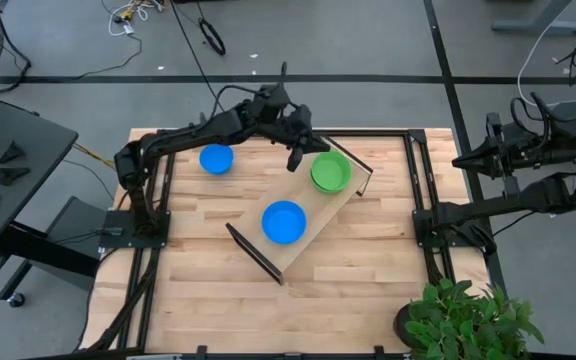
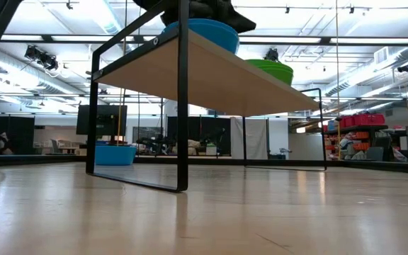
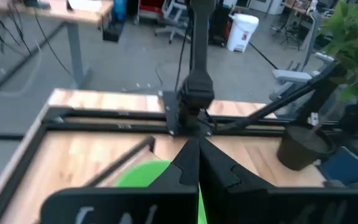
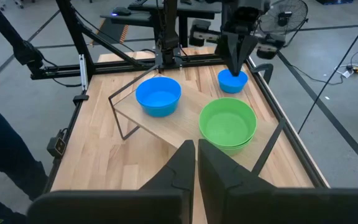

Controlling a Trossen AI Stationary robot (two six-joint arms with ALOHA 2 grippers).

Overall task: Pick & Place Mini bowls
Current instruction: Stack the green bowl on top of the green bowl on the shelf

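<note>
Green plastic shows at one end of the long pale wooden tray (image 1: 313, 215), where the green bowls (image 1: 330, 172) sit nested together; at the tray's other end rests a blue bowl (image 1: 284, 221), and both stand on the raised board, which lies slanted across the butcher-block table (image 1: 368, 280) on dark end frames; from table height the tray's underside fills the view, with the blue bowl and the green one peeking over its edge; a second blue bowl (image 1: 216, 158) sits apart on the bare table near the far left corner, well clear of the tray; the left gripper (image 1: 295, 160) hangs between that lone blue bowl and the green bowls, just beside the green ones, its fingers pressed together with nothing between them; the right gripper (image 4: 196, 152) waits off the table's right side, well away from the bowls, its fingers likewise nearly touching and carrying nothing; a potted plant (image 1: 463, 320) stands at the table's near right corner; a person's dark trouser leg (image 4: 5, 155) shows at the edge of the right wrist view.
</note>
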